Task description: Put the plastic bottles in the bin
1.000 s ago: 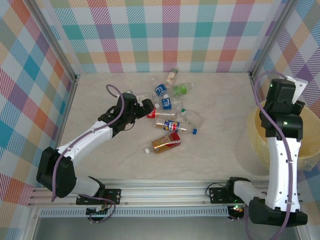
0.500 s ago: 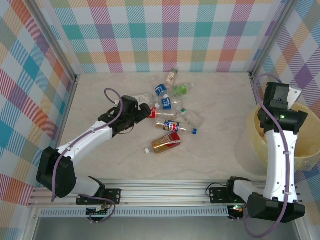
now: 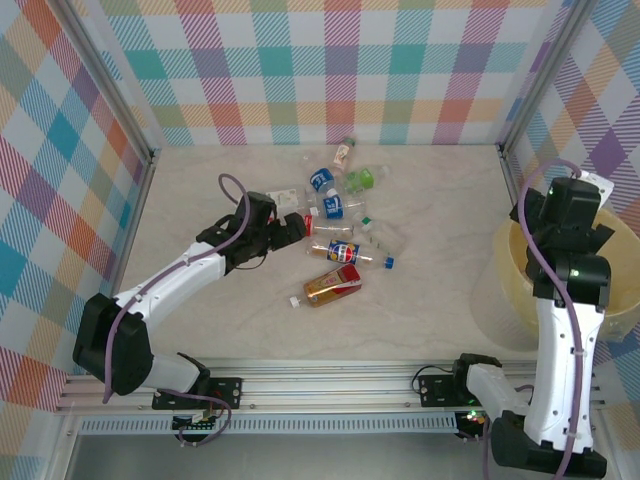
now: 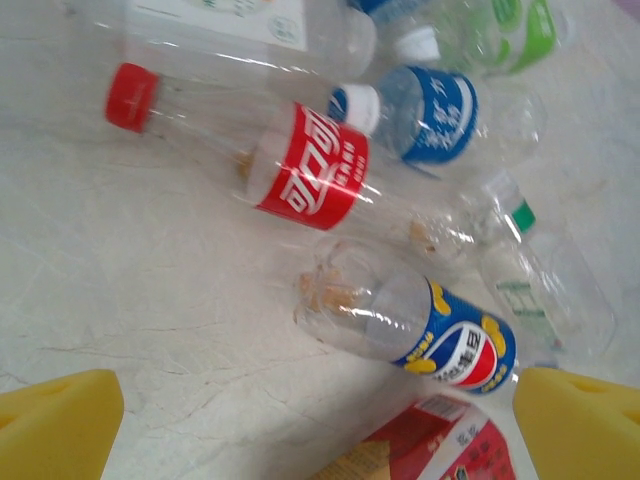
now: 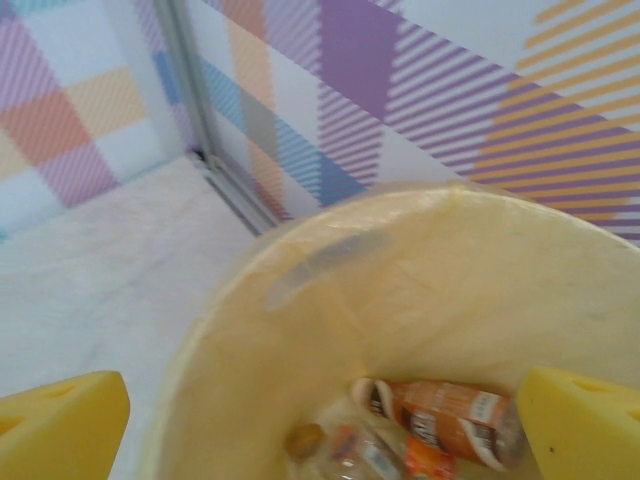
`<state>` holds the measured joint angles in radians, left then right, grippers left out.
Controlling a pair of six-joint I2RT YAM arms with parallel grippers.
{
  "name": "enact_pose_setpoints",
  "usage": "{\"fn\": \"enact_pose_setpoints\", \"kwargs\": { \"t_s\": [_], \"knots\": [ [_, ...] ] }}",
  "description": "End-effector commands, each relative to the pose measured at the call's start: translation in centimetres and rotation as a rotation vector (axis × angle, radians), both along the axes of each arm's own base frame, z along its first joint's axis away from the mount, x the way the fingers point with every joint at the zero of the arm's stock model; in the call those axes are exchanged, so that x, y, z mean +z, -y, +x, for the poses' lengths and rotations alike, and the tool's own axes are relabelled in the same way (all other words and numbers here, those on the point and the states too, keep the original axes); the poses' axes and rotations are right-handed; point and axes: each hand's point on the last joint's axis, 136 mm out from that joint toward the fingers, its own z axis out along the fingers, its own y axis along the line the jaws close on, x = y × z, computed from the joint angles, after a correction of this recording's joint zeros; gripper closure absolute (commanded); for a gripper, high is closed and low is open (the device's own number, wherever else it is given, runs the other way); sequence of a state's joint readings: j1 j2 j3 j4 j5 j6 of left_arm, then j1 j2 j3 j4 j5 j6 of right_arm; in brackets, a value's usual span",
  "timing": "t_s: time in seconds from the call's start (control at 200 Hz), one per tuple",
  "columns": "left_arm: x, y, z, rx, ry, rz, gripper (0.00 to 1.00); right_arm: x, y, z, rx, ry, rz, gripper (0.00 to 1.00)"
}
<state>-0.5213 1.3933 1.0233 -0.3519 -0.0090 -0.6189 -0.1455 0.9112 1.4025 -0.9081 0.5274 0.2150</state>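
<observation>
Left gripper [image 4: 320,405], spread and empty, sits just short of red-label bottle [image 4: 310,180], its axis nearly along jaw line.

About nine loose bottles [image 3: 350,252], one bin [image 3: 508,272]

A pale, marble-patterned tabletop [image 3: 440,300] lies enclosed on three sides by pastel checked walls [image 3: 330,70]. Silver metal posts [image 3: 120,105] stand at the back corners, and an aluminium rail [image 3: 330,385] runs along the near edge.
</observation>
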Motion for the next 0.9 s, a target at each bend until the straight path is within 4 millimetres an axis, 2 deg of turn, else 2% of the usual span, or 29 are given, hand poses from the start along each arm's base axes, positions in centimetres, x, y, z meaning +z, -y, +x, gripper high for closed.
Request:
{"fn": "enact_pose_setpoints", "kwargs": {
  "t_s": [0.0,0.14,0.29,0.41,0.56,0.685,0.785,0.895],
  "knots": [
    [-0.8,1.4,-0.7,-0.187,0.008,0.049,0.0,0.9,-2.9,2.0,0.164,0.122,0.101,0.0],
    [-2.3,2.0,-2.1,-0.271,-0.044,0.065,0.0,1.7,-6.3,3.5,0.349,0.221,0.19,0.0],
    [-3.2,3.7,-4.3,-0.42,-0.023,0.112,0.0,3.5,-12.8,4.6,0.712,0.345,0.346,0.0],
    [-4.1,5.3,-5.6,-0.508,0.013,0.162,0.0,4.2,-16.3,5.0,0.912,0.371,0.437,0.0],
    [-5.7,7.1,-7.6,-0.626,0.004,0.248,0.0,3.3,-17.4,5.6,0.956,0.374,0.471,0.0],
    [-7.1,7.8,-9.8,-0.754,0.005,0.448,0.0,2.7,-18.0,6.2,0.974,0.38,0.52,0.0],
    [-8.4,7.4,-10.6,-0.816,0.007,0.611,0.0,2.4,-18.4,6.6,0.989,0.368,0.545,0.0],
    [-9.6,6.4,-10.3,-0.835,-0.015,0.727,0.0,2.3,-18.7,6.7,1.001,0.36,0.543,0.0]
  ]
}}
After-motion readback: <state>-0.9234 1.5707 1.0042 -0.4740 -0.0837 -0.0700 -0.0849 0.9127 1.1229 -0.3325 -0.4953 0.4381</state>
